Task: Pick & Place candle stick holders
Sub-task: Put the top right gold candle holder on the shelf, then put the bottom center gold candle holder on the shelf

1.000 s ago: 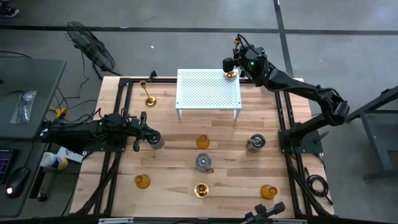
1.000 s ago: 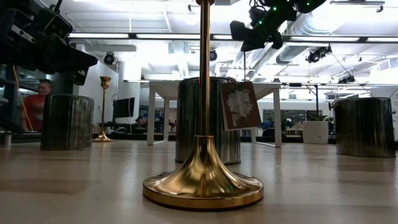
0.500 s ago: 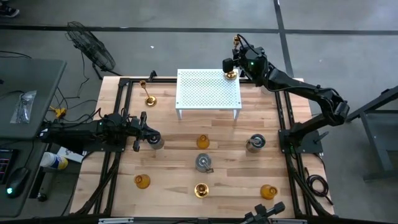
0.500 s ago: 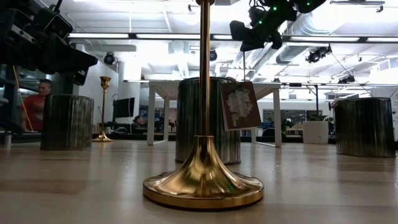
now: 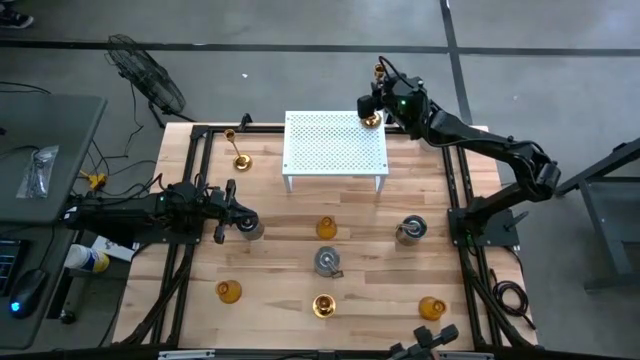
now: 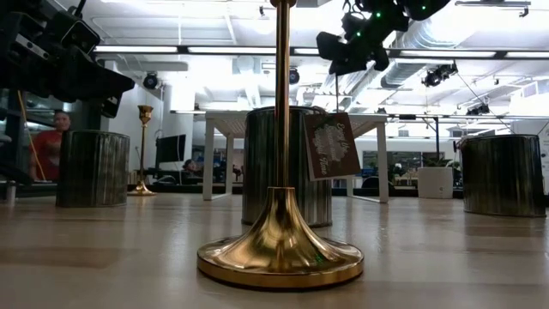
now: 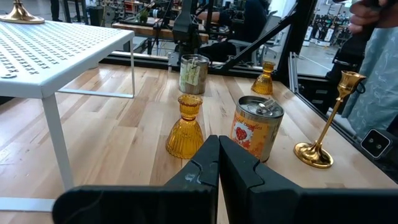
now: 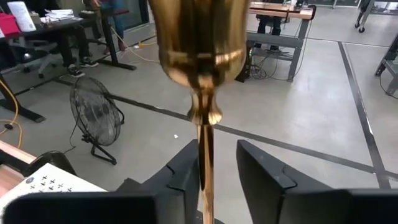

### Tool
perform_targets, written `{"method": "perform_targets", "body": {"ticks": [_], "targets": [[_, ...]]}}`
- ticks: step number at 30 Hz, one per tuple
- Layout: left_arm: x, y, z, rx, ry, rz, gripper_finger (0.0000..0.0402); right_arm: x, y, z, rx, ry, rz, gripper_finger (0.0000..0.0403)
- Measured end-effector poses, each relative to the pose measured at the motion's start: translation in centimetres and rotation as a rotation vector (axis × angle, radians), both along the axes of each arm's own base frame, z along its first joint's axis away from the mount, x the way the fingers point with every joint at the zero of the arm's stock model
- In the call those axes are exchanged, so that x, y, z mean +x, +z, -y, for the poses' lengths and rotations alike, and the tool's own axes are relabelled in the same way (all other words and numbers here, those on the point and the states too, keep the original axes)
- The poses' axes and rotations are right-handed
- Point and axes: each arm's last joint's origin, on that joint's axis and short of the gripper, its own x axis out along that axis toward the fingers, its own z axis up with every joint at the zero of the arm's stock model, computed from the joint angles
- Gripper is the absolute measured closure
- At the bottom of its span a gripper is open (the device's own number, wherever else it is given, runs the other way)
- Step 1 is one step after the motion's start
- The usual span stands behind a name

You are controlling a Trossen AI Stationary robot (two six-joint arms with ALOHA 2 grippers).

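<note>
r claw [image 5: 378,103] narrowly parted round upright gold stick [image 5: 372,120] on white rack's [image 5: 335,150] far right corner; l claw [image 5: 222,210] shut.

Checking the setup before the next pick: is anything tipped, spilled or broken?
Nothing stands out. The gold stick stands upright on the white rack between the right gripper's parted fingers; the holders on the table look upright.

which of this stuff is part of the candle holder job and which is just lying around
Job:
- gold sticks, three
- silver jars, three
- amber glass holders, three
- white rack, one stick on it, right gripper around that stick

Lying about:
- floor fan
- bottle beside the table
</note>
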Motion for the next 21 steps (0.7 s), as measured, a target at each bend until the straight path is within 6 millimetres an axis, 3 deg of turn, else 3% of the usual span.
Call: {"method": "perform_targets", "body": {"ticks": [12,21], "targets": [[0.0,0.0,0.0,0.0,0.0,0.0,0.0402,-0.01,0.0,-0.04,0.001,-0.002,-0.003,0.02],[0.0,0.0,0.0,0.0,0.0,0.0,0.0402,-0.23,-0.01,-0.53,0.021,0.004,-0.034,0.0182]]}}
